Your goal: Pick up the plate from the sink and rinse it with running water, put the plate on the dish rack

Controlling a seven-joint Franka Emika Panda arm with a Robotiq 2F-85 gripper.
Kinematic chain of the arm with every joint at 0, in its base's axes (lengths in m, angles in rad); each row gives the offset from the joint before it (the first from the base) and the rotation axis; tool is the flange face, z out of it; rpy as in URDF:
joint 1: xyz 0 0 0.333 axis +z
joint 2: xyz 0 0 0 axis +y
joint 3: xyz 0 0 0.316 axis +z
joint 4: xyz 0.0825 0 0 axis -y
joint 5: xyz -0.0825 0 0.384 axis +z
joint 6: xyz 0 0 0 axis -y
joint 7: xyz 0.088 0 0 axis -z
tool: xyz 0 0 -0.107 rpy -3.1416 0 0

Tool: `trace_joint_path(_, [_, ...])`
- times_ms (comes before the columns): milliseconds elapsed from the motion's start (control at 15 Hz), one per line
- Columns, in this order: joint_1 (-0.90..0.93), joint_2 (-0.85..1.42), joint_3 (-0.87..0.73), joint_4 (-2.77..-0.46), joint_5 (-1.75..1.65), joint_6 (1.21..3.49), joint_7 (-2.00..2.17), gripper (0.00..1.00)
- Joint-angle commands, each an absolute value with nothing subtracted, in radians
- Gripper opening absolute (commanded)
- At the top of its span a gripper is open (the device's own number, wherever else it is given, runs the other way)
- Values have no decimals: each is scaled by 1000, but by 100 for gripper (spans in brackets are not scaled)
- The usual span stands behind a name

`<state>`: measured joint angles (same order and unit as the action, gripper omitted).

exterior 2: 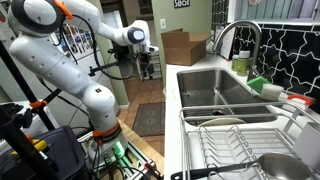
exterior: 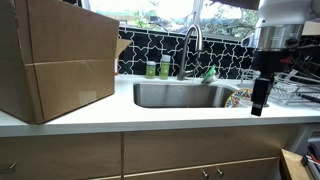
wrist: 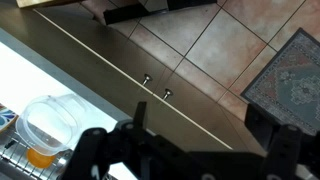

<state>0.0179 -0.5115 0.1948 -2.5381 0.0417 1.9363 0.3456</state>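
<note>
The steel sink (exterior: 180, 95) is set in the white countertop under a curved faucet (exterior: 192, 40); it also shows in an exterior view (exterior 2: 215, 90). A colourful bit that looks like the plate (exterior: 234, 97) lies at the sink's right end. A rounded rim (exterior 2: 222, 122) shows at the near end of the basin. The wire dish rack (exterior: 285, 92) stands right of the sink and also shows in an exterior view (exterior 2: 235, 150). My gripper (exterior: 259, 105) hangs in front of the counter edge, between sink and rack. In the wrist view (wrist: 200, 135) its fingers are spread and empty, over cabinets and floor.
A large cardboard box (exterior: 60, 60) stands on the counter left of the sink. Green bottles (exterior: 158, 68) stand behind the basin. A clear plastic container (wrist: 50, 120) sits near the rack. A rug (wrist: 290, 70) lies on the tiled floor.
</note>
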Motion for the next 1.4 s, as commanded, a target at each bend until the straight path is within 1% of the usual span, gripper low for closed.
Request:
trace_joint_path(0, [30, -510, 184, -2537, 36, 1935, 350, 100])
trace_joint_path(400, [30, -508, 184, -2537, 36, 1935, 350, 100])
trace_joint_path(467, [-15, -503, 172, -2535, 5, 1939, 396, 100])
trace_joint_path(800, [-170, -629, 22, -2491, -96, 1923, 401, 100])
trace_joint_path(1000, [-263, -627, -32, -2452, -158, 1974, 434, 100])
trace_joint_path(1067, [-231, -620, -21, -2449, -131, 1941, 399, 100])
trace_joint_path(1333, [-265, -624, -37, -2437, -141, 1954, 408, 100])
